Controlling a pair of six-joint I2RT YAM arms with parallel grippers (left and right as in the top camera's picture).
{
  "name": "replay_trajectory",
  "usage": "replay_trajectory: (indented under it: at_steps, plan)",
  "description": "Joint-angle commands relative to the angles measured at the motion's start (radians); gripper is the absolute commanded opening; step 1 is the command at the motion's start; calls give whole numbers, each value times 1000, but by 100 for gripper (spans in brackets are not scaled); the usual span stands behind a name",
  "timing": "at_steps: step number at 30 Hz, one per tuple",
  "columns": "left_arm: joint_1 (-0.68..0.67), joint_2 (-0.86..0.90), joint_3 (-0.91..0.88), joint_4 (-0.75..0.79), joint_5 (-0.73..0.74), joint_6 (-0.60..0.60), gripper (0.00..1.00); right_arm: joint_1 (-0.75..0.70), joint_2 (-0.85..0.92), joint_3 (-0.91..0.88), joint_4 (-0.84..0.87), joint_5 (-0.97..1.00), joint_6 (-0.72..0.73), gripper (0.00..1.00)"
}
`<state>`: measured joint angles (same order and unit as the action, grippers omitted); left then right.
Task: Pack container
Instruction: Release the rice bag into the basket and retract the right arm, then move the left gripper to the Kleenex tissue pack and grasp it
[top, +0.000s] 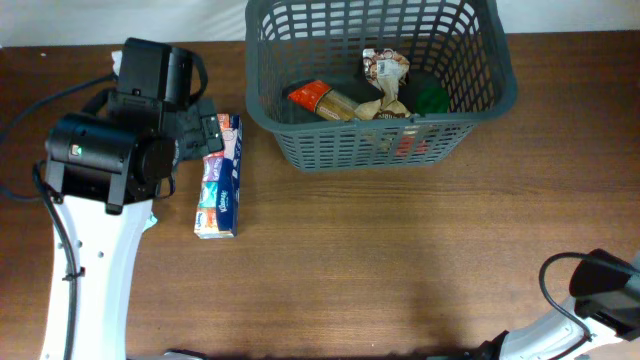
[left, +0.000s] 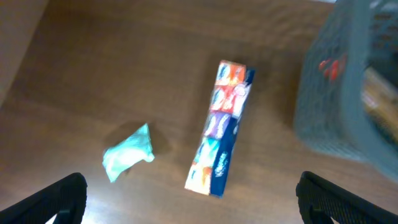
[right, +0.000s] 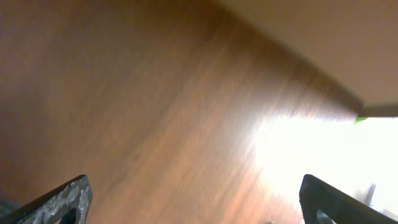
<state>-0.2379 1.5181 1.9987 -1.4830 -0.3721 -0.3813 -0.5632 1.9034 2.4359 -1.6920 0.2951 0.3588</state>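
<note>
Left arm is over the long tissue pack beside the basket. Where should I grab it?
Take the tissue pack at mid-length from straight above, with the fingers across its narrow width. It lies flat with both long sides free. The open left gripper looks wide enough.

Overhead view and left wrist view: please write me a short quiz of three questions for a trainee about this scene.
1. True or false: the colourful box lies on the table, outside the container.
2. The left pincer is: A open; B shut on the box; C shut, empty.
3. Fill in: the small crumpled wrapper beside the box is ___ in colour.
Key: 1 true; 2 A; 3 teal.
</note>
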Motion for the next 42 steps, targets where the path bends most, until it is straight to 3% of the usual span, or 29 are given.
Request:
replay_trajectory:
  at_steps: [1,3,8,18,23,32,37,42]
  plan:
    - [9,45,1,35,76,39,100,0,1,-81,2,-53,14,99]
    - [17,82,1,37,150,66,100,0,1,-111,5,-53,14,99]
    - [45,218,1,39,356,272,100,0,1,-156,5,-53,14,99]
    - [121,425,1,88,360,279,100,0,1,-156,5,-53,13,99]
    - [178,440,-1,89,509,391,100,0,1,-156,4,-53,13,99]
    - [246,440,-10,69,497,391,100,0,1,-156,4,-53,13,99]
    - [263,440,-98,136,494,385,100,0,1,-156,4,-53,13,99]
    - [253,448,-237,254,416,303,100,0,1,-156,4,-53,13,99]
